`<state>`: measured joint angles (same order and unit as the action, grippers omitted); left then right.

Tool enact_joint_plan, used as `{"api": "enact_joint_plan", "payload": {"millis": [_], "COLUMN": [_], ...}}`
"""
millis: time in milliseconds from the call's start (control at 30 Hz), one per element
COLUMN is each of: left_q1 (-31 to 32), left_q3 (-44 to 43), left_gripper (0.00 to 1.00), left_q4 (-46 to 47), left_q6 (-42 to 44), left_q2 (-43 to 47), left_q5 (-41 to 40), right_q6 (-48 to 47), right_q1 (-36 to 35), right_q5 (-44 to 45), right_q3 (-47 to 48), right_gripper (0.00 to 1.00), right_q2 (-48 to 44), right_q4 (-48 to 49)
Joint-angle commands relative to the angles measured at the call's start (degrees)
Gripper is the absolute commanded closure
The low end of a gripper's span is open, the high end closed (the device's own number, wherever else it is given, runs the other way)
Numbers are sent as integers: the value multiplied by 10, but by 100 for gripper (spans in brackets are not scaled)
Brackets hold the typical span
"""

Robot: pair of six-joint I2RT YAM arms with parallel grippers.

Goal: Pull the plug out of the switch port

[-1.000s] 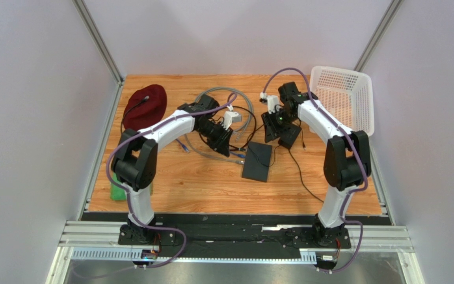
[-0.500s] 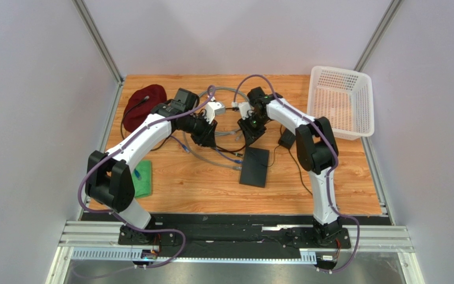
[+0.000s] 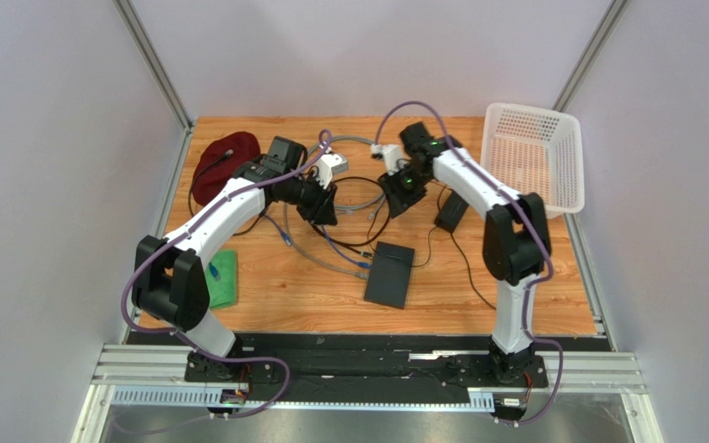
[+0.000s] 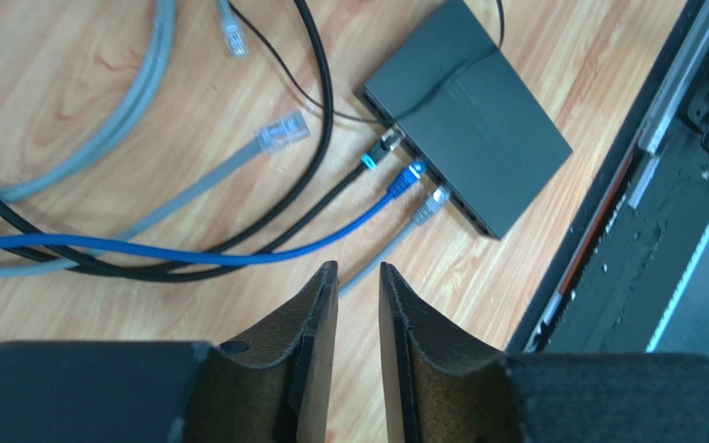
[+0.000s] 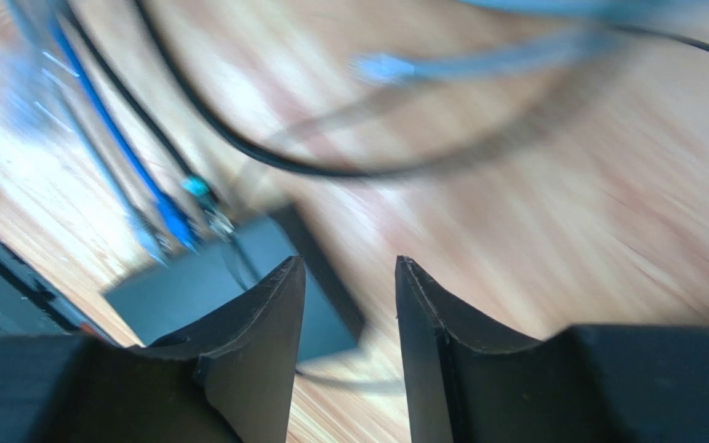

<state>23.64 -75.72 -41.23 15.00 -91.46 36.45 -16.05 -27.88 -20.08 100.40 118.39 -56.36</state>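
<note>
the switch (image 3: 389, 275) lies flat on the table (image 3: 284, 297) near its front middle, long axis running front to back, far end tipped slightly right, socket edge facing left. three plugs (image 4: 409, 176), blue among them, meet that edge, seemingly seated. the left gripper (image 4: 358, 268) hangs above the cables (image 4: 145, 248), fingers slightly apart, empty; the right gripper (image 5: 349, 263), blurred, is likewise parted, holding nothing.

Bright, even, diffuse light from above; one wrist view badly smeared.
Soft shadows on the wooden table (image 3: 284, 295) in the top view. Crisp in the left wrist view, switch (image 4: 478, 120) and cables (image 4: 192, 254) sharp. Streaked blur across the right wrist view, pale sheen on the wood, only the right gripper's fingers (image 5: 256, 351) sharp.
</note>
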Motion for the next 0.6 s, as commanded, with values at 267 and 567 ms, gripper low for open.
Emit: {"api": "enact_joint_plan", "payload": {"millis": [267,567], "left_q1": [-9,-12], "left_q3": [-34,-43], "left_gripper": [66,66], "left_q4": [82,106], "left_q6": [-67,-109], "left_q2": [-61,-67], "left_q5": [77,75], "right_q6": [-139,-134], "right_q1": [-26,-65], "right_q5": [-59,-8], "right_q3": [-197,-225], "right_gripper": [47,23], "right_q2": [-211,-163], "right_q4": [-15,40]}}
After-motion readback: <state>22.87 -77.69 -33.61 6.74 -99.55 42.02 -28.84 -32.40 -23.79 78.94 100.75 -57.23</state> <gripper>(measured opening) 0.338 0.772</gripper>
